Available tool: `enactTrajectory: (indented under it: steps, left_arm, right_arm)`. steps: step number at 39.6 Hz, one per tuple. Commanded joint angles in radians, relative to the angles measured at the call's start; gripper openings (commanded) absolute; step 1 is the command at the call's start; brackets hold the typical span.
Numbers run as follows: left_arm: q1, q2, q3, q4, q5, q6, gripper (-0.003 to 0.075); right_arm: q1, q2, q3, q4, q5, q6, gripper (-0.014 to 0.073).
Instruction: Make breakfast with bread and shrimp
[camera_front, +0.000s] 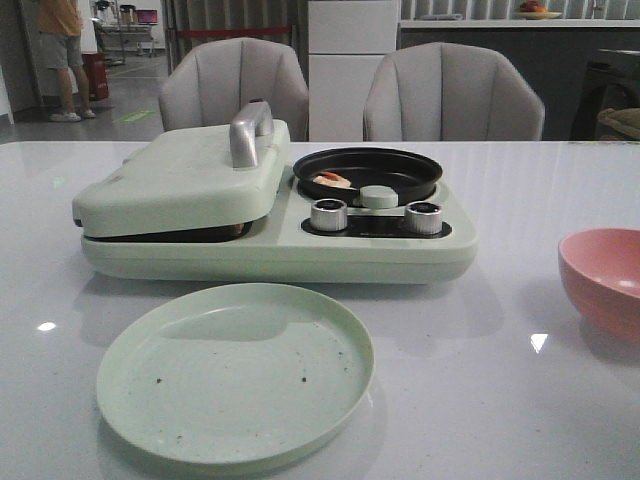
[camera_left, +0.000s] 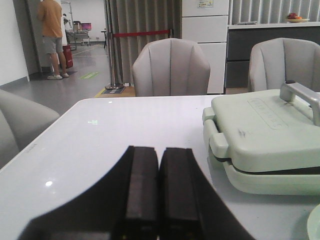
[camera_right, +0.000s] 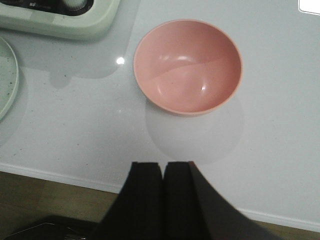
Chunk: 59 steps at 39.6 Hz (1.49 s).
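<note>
The shrimp (camera_front: 332, 180) lies in the small black pan (camera_front: 368, 172) on the right half of the pale green breakfast maker (camera_front: 280, 245). The maker's left lid (camera_front: 180, 175) with a silver handle (camera_front: 250, 130) is down; the bread is hidden from view. A pale green plate (camera_front: 235, 372) with dark crumbs sits in front of the maker. My left gripper (camera_left: 159, 150) is shut with nothing in it, to the left of the maker (camera_left: 265, 140). Over the table's near edge my right gripper (camera_right: 163, 164) is shut, holding nothing, short of the pink bowl (camera_right: 188, 65).
The pink bowl (camera_front: 605, 280) stands at the table's right side. Two silver knobs (camera_front: 329, 214) and a green cap (camera_front: 379, 196) sit on the maker's right half. Two grey chairs (camera_front: 235, 85) stand behind the table. A person (camera_front: 62, 55) stands far back left.
</note>
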Motion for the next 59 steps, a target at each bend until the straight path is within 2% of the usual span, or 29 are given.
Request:
enactTrajectory:
  steps: [1, 10, 22, 38, 42, 59]
  left_arm:
    - [-0.001, -0.022, 0.007, -0.007, -0.092, -0.003, 0.0100]
    - [-0.001, -0.022, 0.007, -0.007, -0.092, -0.003, 0.0100]
    - [-0.001, -0.022, 0.007, -0.007, -0.092, -0.003, 0.0100]
    - [-0.001, -0.022, 0.007, -0.007, -0.092, -0.003, 0.0100]
    - [-0.001, -0.022, 0.007, -0.007, -0.092, -0.003, 0.0100]
    - [-0.001, -0.019, 0.007, -0.007, -0.092, -0.003, 0.0100]
  right_arm:
    - [-0.005, -0.018, -0.020, -0.008, -0.065, -0.007, 0.0017]
    - [-0.083, -0.152, 0.059, -0.014, -0.126, -0.007, 0.0017]
    - [-0.245, -0.388, 0.322, 0.001, -0.516, -0.061, 0.0017]
    - [-0.286, -0.608, 0.612, 0.028, -0.882, -0.058, 0.0017]
    - [-0.295, -0.662, 0.661, 0.038, -0.899, -0.058, 0.0017]
    - [-0.295, -0.658, 0.658, 0.039, -0.876, -0.058, 0.0017]
